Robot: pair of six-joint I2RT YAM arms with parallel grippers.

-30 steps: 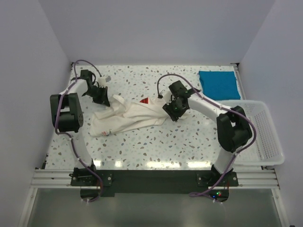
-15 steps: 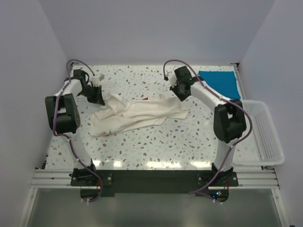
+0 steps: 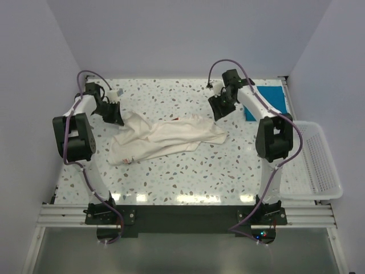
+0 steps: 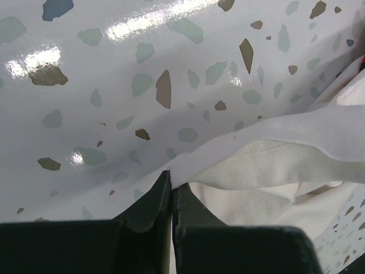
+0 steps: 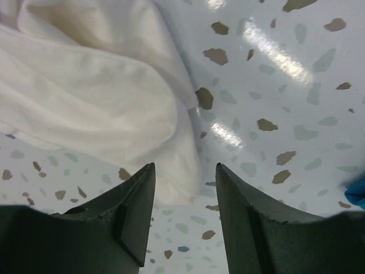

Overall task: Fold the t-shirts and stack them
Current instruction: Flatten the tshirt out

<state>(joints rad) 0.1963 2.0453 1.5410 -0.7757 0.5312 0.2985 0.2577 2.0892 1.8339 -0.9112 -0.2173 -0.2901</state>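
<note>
The cream-white t-shirt (image 3: 165, 138) lies crumpled across the middle of the speckled table, with a small bit of red showing at its far edge. My left gripper (image 3: 116, 116) is shut on the shirt's left edge; in the left wrist view the closed fingertips (image 4: 171, 177) pinch the cloth (image 4: 274, 165). My right gripper (image 3: 219, 110) is open and empty, raised above the shirt's right end (image 5: 97, 103). The teal-blue t-shirt (image 3: 271, 101) lies folded at the far right corner, partly hidden by my right arm.
A white lattice basket (image 3: 319, 162) stands on the table's near right part. Grey walls close in the table at the back and both sides. The arm bases sit on the black rail at the near edge.
My right gripper has let go of the shirt's right end and risen toward the far right, now open. The shirt's right end has settled on the table. My left gripper drew slightly back-left.
</note>
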